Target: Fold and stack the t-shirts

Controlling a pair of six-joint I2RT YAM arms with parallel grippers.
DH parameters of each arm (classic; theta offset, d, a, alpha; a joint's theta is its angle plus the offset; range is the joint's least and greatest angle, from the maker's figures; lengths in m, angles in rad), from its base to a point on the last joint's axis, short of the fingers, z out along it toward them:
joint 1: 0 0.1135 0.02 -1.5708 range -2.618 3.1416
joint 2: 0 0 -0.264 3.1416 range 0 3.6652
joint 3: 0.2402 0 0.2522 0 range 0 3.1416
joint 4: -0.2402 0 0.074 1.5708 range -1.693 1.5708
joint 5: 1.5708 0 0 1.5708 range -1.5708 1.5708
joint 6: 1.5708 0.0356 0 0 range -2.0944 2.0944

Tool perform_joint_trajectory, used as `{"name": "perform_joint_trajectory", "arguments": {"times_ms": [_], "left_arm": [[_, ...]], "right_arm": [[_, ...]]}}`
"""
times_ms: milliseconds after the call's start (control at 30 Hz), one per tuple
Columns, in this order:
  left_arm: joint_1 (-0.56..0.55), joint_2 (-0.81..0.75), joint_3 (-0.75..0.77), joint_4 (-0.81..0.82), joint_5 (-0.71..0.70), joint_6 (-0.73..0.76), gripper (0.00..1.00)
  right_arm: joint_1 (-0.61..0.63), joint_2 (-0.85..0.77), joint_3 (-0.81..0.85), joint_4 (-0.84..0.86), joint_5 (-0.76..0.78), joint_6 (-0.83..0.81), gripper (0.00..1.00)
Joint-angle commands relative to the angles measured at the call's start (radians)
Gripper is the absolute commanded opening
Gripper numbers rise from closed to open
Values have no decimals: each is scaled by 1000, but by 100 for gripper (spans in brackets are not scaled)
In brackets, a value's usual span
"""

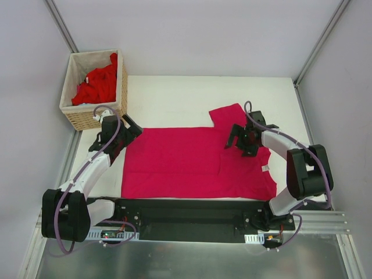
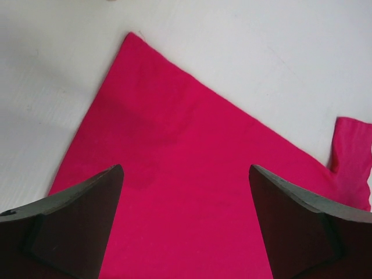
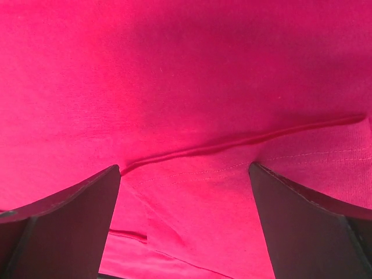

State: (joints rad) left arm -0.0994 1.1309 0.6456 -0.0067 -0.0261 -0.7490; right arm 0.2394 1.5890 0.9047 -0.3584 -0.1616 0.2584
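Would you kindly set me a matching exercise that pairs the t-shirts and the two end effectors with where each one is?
1. magenta t-shirt
2. red t-shirts
3. left end effector
4. right end effector

A. heaped in the wicker basket
B. open, over the shirt near its sleeves
C. laid out on the table
D. open, by a hem corner of the shirt

Pairs: 1-C, 2-A, 3-D, 4-B
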Motion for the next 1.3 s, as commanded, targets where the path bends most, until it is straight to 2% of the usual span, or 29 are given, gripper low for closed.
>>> {"name": "perform_joint_trajectory", "arguments": {"times_ms": [0,367,733,933,1067,1267], "left_arm": [[-6,-11,-21,-45,8,22,90],[-6,-23,-31,-62,-29,36,90],[-6,-34,-40,-81,-23,45,89],[-6,-37,-43,-96,-17,51,89],[-11,38,-15,-81,23,53,90],[-36,199,109,42,132,86,90]], "right_arm": [[6,12,-35,50,-6,24,98],[-5,-24,-69,-23,115,15,98],[-80,-63,-82,-105,269,-25,99],[-107,-70,-78,-105,269,-33,99],[-104,-109,-64,-96,243,-25,99],[-45,-242,13,-94,218,-39,99]]}}
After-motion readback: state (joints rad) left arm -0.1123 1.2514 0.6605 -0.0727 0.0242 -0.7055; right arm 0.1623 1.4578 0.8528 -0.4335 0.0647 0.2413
